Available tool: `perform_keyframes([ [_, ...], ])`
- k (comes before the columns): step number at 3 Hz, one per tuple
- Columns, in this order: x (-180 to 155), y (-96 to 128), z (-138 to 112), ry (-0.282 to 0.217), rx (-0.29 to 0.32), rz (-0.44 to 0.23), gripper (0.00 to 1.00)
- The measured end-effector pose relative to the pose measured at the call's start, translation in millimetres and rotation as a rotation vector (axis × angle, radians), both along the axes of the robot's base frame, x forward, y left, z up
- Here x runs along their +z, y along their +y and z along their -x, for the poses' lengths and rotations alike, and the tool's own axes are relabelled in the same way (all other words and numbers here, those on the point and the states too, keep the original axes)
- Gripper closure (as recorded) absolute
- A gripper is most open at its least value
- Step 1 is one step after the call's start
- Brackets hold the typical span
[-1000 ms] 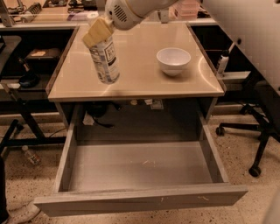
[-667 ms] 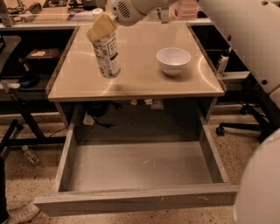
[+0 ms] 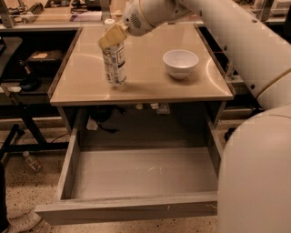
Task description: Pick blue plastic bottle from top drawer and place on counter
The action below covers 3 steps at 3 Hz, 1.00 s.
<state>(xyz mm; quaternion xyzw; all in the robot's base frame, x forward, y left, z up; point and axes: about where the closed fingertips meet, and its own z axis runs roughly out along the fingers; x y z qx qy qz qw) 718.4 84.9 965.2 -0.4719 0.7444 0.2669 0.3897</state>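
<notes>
The blue plastic bottle point(image 3: 114, 64), clear with a white cap and a white label, stands upright on the left half of the beige counter point(image 3: 150, 86). My gripper point(image 3: 112, 35) reaches in from the upper right and is shut on the bottle's upper part, just below the cap. The bottle's base rests on the counter or sits just above it. The top drawer point(image 3: 136, 175) is pulled fully out below the counter, and its grey inside holds a black cable and small items at the back.
A white bowl point(image 3: 180, 63) sits on the counter to the right of the bottle. My white arm point(image 3: 254, 45) fills the right side of the view. A cluttered bench point(image 3: 54, 13) stands behind. A small bottle point(image 3: 32, 163) lies on the floor at left.
The bottle was tilted in my gripper; now it is upright and lower, at the counter's surface. The view has not shifted.
</notes>
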Motion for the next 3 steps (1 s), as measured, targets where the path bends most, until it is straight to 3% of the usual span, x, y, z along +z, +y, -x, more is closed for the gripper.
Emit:
perform_keyframes([
  [1, -21.9, -2.1, -11.1, 0.039, 0.006, -0.009, 1.00],
  [2, -23.4, -1.8, -13.2, 0.049, 0.010, -0.009, 1.00],
  [3, -23.4, -1.8, -13.2, 0.049, 0.010, -0.009, 0.82],
])
